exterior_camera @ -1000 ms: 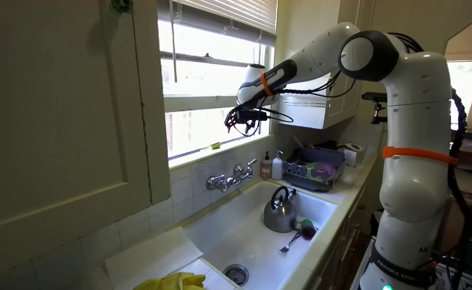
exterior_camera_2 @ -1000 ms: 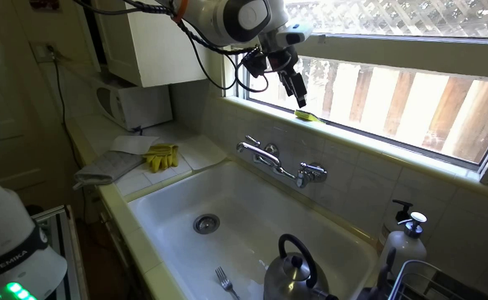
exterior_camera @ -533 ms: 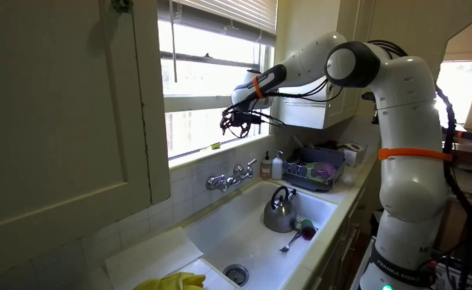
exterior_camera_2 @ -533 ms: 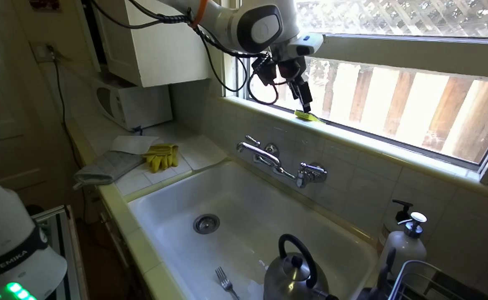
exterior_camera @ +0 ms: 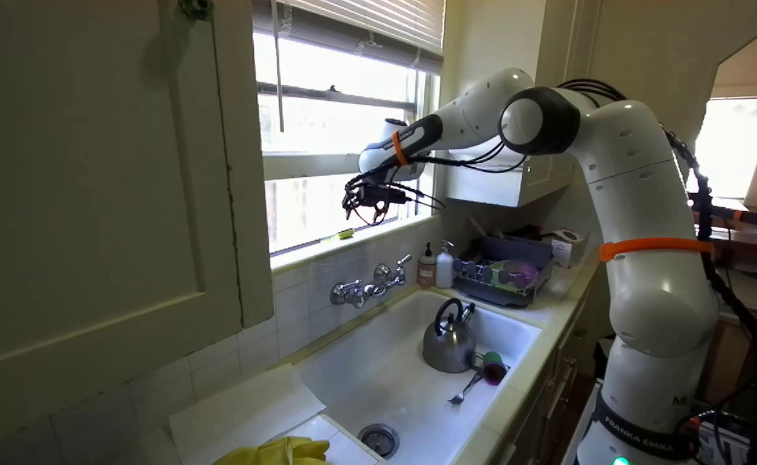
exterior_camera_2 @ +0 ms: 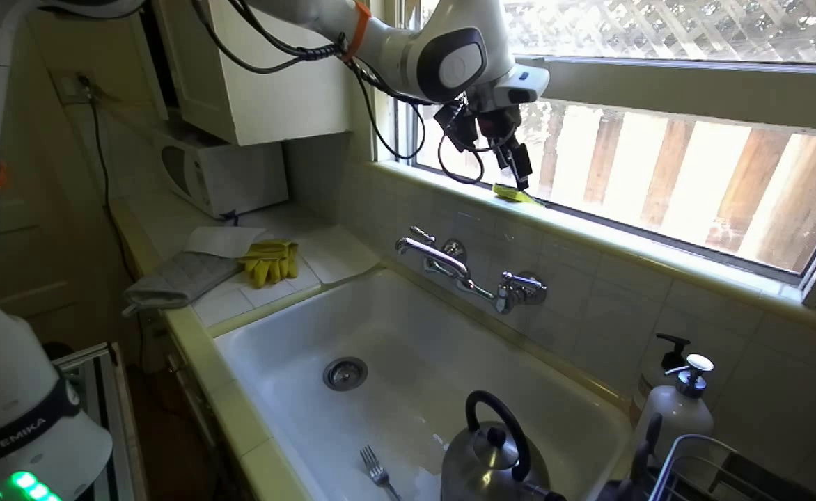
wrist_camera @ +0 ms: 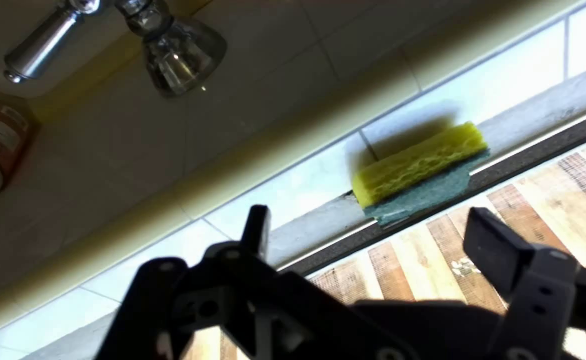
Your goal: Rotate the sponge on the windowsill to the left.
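A yellow sponge with a green scouring side (wrist_camera: 418, 165) lies on the windowsill (wrist_camera: 288, 197) by the dark window track in the wrist view. It also shows in both exterior views (exterior_camera: 346, 234) (exterior_camera_2: 509, 193). My gripper (wrist_camera: 368, 217) is open and empty, its two black fingers wide apart. In the wrist view the sponge lies beyond the fingertips, its near end between them in the picture. In an exterior view the gripper (exterior_camera: 363, 216) hangs above the sill, right of the sponge. In an exterior view a fingertip (exterior_camera_2: 522, 182) overlaps the sponge's top edge; I cannot tell whether they touch.
The window frame (exterior_camera: 327, 166) stands right behind the sill. A wall faucet (exterior_camera_2: 443, 264) sits below the sill over the white sink (exterior_camera_2: 408, 334). A kettle (exterior_camera: 451, 345) and a fork (exterior_camera_2: 377, 473) are in the sink. Soap bottles (exterior_camera: 444, 266) and a dish rack (exterior_camera: 501, 274) stand nearby.
The arm has come down and forward, bringing the open gripper lower and closer to the sponge. In an exterior view it moved left, in an exterior view right. The sponge has not moved.
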`<control>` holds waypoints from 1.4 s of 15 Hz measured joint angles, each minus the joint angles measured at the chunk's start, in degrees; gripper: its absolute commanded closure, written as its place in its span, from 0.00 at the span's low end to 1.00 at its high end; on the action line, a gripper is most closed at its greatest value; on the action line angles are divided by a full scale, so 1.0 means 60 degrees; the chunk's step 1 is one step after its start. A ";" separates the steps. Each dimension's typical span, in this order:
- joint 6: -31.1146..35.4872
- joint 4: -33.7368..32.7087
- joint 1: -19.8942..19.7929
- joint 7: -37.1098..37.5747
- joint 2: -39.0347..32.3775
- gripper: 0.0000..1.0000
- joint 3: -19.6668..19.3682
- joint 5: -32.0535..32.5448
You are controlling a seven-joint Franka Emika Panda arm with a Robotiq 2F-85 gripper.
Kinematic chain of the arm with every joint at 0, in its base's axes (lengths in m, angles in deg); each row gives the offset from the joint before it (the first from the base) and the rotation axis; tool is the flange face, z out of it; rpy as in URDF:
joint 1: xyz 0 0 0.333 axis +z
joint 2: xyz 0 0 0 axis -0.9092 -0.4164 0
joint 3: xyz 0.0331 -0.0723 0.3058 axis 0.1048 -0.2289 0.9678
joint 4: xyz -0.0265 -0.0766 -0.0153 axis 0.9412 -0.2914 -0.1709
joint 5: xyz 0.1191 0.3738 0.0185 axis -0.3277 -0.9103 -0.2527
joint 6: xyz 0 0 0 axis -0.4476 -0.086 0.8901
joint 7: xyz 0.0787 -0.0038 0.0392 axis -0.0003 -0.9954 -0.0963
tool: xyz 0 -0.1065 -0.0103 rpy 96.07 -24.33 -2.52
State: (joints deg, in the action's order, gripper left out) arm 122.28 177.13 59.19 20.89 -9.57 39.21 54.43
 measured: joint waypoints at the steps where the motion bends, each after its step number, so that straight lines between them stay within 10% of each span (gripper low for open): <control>1: 0.0000 -0.0186 0.0033 -0.0001 -0.0147 0.00 0.0008 -0.0014; 13: -0.0041 -0.1813 0.0411 -0.0001 -0.1557 0.03 -0.0048 -0.0015; 21: -0.0395 -0.2376 0.0458 -0.0208 -0.2028 0.70 -0.0132 0.0001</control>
State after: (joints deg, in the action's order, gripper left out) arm 119.91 162.87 61.94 19.65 -21.74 38.42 54.43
